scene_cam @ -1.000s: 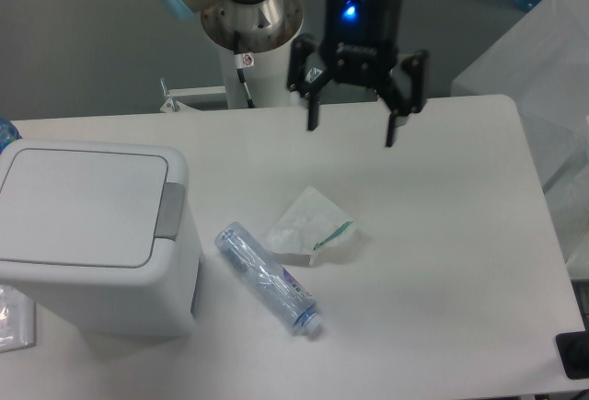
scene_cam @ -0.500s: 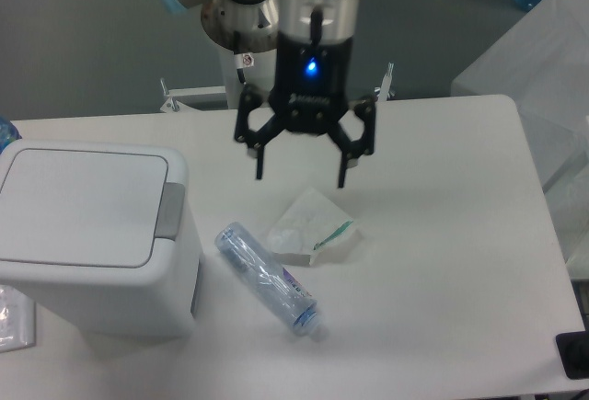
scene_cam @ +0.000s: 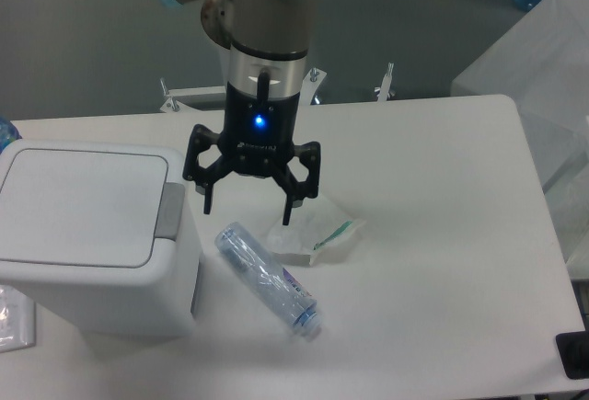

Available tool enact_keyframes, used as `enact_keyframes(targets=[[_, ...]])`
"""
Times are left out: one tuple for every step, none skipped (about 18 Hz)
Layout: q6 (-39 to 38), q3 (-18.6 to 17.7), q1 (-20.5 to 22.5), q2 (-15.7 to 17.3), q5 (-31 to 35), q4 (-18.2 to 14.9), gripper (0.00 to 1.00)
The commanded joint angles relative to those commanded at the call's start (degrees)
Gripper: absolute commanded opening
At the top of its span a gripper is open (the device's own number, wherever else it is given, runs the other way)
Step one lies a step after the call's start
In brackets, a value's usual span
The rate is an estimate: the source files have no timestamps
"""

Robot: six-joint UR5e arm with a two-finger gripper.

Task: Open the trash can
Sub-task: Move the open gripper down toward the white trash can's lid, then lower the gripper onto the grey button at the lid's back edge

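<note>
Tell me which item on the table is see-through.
The plastic bottle, lying on its side between the trash can and the crumpled wrapper; both others are opaque white.

Even, cool overhead light — soft shadows, slightly soft focus throughout.

A flat white rectangular surface (scene_cam: 442, 262) with rounded far corners is seen filling most of the view. At its left near side a boxy white plastic trash can (scene_cam: 92, 239) with rounded corners stands, its flat lid closed and its grey push tab turned to the right. Just right of it, a clear plastic bottle (scene_cam: 267, 278) is laid on its side, slanting from far left to near right. Close beyond the bottle, a crumpled white wrapper with a green stripe (scene_cam: 317, 233) is laid. A small flat pale item at the near left edge, partly hidden by the can, cannot be identified.
</note>
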Motion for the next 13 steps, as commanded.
enact_keyframes(targets=[[0.0,0.1,0.0,-0.1,-0.1,0.0,1.00],[-0.1,0.0,0.0,-0.1,-0.1,0.0,1.00],[-0.1,0.0,-0.1,-0.1,-0.1,0.0,1.00],[-0.1,-0.2,-0.1,-0.1,-0.2,0.0,1.00],[-0.1,-0.3,-0.4,-0.1,-0.1,0.0,1.00],[-0.5,-0.4,-0.7,-0.1,0.0,0.0,1.00],[-1.4,-0.4,-0.8,-0.2,0.2,0.0,1.00],[-2.1,-0.5,-0.8,-0.2,0.1,0.1,1.00],[-2.6,-0.6,-1.1,-0.2,0.0,0.0,1.00],[-3.2,-0.6,-1.8,-0.1,0.1,0.0,1.00],[-3.9,-0.7,-2.0,-0.1,0.1,0.0,1.00],[-4.2,-0.8,-2.0,-0.1,0.2,0.0,1.00],[-4.4,-0.8,-2.0,-0.1,0.2,0.0,1.00]])
